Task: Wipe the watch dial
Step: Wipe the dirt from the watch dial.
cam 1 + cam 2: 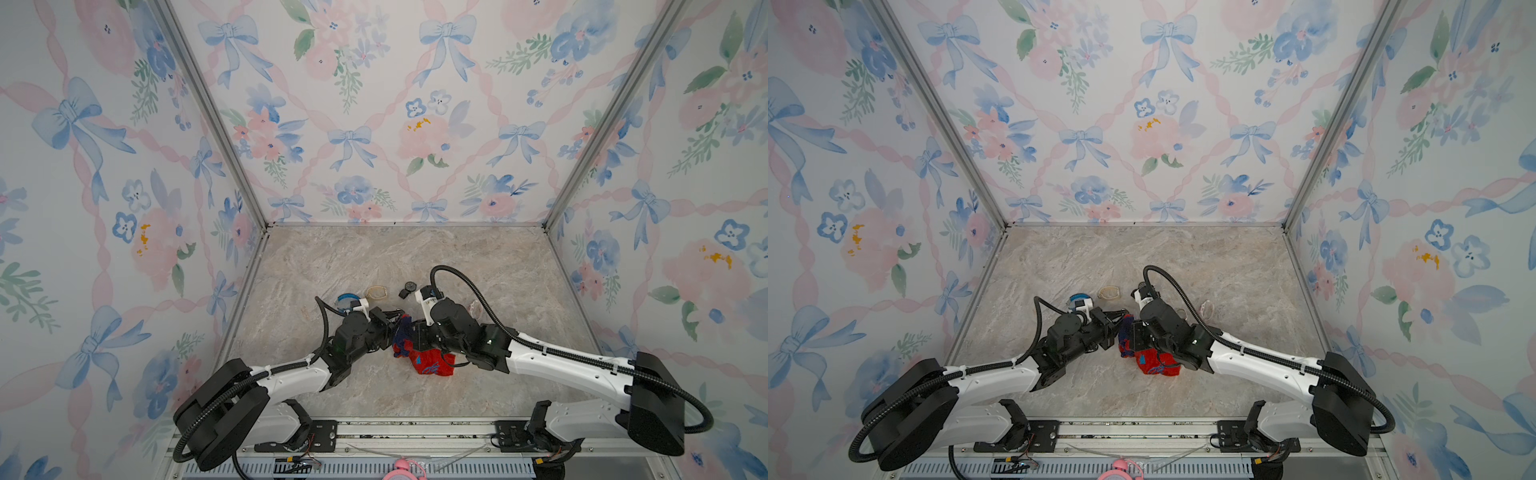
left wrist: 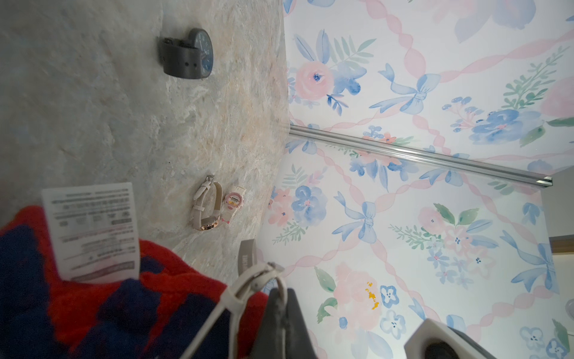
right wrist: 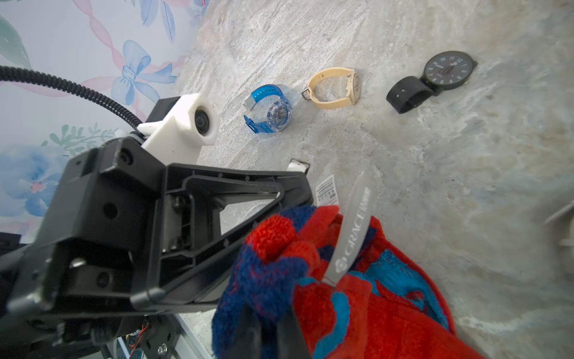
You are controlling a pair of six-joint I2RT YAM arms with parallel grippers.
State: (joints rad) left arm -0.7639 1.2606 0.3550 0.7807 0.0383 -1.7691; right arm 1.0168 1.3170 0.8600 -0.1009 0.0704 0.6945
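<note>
the right gripper (image 3: 270, 328) is clamped on a red-and-blue cloth (image 1: 428, 361) and the left gripper (image 1: 392, 318) is closed on the strap of a pale watch (image 2: 248, 283), meeting mid-desk nearer the front edge. the dial is out of sight, seemingly against the cloth, so the wipe likely wants the left steady while the right rubs in short strokes. floral walls (image 1: 374, 104) enclose the marbled desk (image 1: 374, 257), where a black watch (image 1: 409, 286), a beige watch (image 1: 377, 292) and a blue watch (image 1: 345, 299) lie just behind the arms.

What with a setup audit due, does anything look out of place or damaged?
Nothing spilled or broken. The red and blue towel is bunched in the shut jaws of the right gripper, its label sticking out. The blue watch and beige watch lie on their sides.
</note>
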